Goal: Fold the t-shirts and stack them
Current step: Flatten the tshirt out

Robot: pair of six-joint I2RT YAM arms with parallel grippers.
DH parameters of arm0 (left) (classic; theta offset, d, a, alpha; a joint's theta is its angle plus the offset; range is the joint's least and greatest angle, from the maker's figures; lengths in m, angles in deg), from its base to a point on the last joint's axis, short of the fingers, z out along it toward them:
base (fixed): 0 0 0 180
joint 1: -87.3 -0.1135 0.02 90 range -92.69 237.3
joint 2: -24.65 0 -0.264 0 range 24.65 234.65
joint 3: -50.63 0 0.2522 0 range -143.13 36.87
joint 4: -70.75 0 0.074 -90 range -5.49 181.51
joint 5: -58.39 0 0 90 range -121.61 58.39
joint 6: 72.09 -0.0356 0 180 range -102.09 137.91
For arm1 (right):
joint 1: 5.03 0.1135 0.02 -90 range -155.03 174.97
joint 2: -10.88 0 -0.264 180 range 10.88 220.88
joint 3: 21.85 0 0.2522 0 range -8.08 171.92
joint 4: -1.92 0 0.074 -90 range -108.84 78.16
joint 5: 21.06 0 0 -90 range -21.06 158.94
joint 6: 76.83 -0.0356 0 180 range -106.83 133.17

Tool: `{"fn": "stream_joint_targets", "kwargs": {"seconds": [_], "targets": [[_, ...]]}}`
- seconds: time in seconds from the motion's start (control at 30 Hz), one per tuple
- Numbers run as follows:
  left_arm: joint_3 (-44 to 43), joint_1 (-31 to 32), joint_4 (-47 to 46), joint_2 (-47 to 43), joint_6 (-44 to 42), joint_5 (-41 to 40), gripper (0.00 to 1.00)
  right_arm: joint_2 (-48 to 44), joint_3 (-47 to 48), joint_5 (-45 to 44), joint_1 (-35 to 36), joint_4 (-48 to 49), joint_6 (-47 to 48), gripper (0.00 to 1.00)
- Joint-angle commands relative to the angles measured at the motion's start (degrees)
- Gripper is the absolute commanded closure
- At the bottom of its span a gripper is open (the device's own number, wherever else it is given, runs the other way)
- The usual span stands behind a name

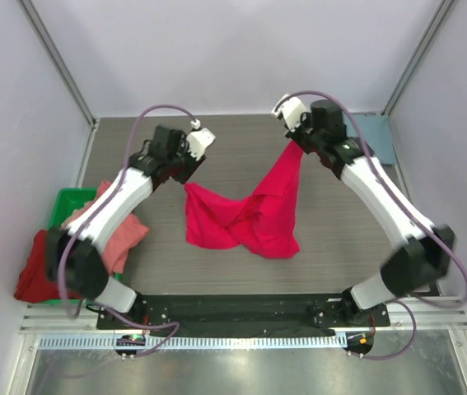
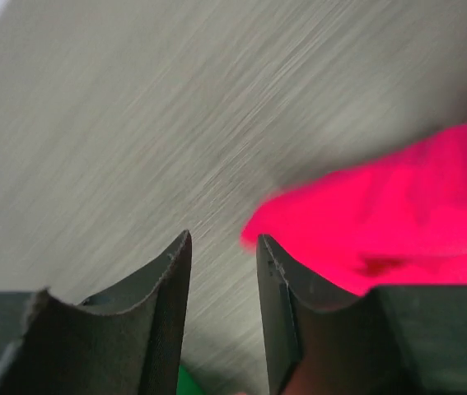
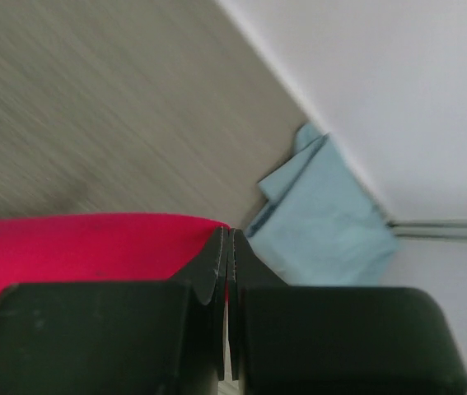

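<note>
A crimson-pink t-shirt (image 1: 245, 218) lies crumpled on the table's middle, one corner pulled up to the back right. My right gripper (image 1: 293, 141) is shut on that raised corner; in the right wrist view (image 3: 230, 237) the pink cloth (image 3: 77, 247) hangs left of the closed fingers. My left gripper (image 1: 185, 177) is open and empty just left of the shirt's back-left corner (image 2: 381, 214), which lies beside its right finger (image 2: 278, 284). A folded blue-grey shirt (image 1: 375, 136) lies at the back right, also in the right wrist view (image 3: 324, 218). A salmon shirt (image 1: 122, 234) and a dark red shirt (image 1: 34, 276) drape over the bin.
A green plastic bin (image 1: 68, 206) stands at the left edge of the table, partly under the left arm. Grey walls with metal frame posts (image 1: 56, 58) close in the back and sides. The arm bases stand on a black plate (image 1: 233, 309) at the near edge.
</note>
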Motion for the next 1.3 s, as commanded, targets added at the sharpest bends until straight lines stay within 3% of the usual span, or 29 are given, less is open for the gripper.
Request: {"fn": "stream_joint_targets", "kwargs": {"seconds": [0.0, 0.07, 0.17, 0.2, 0.3, 0.47, 0.7, 1.27], "targets": [[-8.31, -1.36, -1.95, 13.75, 4.02, -12.94, 0.60, 11.33, 1.34, -1.78, -4.41, 5.23, -2.05, 0.99], [-13.18, -1.71, -1.84, 13.80, 7.55, -12.69, 0.56, 19.07, 6.69, -2.39, -7.14, 4.62, -5.30, 0.99], [-11.43, -1.02, -1.59, 9.93, 6.78, -0.86, 0.55, 23.82, 10.58, -0.91, -9.78, 3.74, -7.41, 0.99], [-11.25, -0.31, 0.07, 9.58, 6.25, 4.66, 0.55, 24.18, 10.67, 0.23, -10.05, 3.82, -7.42, 0.99], [-10.47, 4.08, 9.30, 11.06, 4.14, 9.80, 0.53, 24.45, 9.36, 1.81, -10.22, 3.65, -7.50, 0.99], [-4.84, 12.95, 13.19, 11.51, 0.18, 9.99, 0.51, 25.50, 7.68, 4.98, -10.22, 3.21, -10.49, 0.99], [-5.45, 16.73, 22.14, 20.54, -8.16, 13.16, 0.51, 27.09, 5.58, 8.23, -10.31, 2.77, -8.92, 0.99], [-9.66, 22.28, 20.31, 31.71, -4.22, 13.77, 0.45, 28.85, 4.17, 12.37, -11.37, 3.65, -8.47, 0.99]]}}
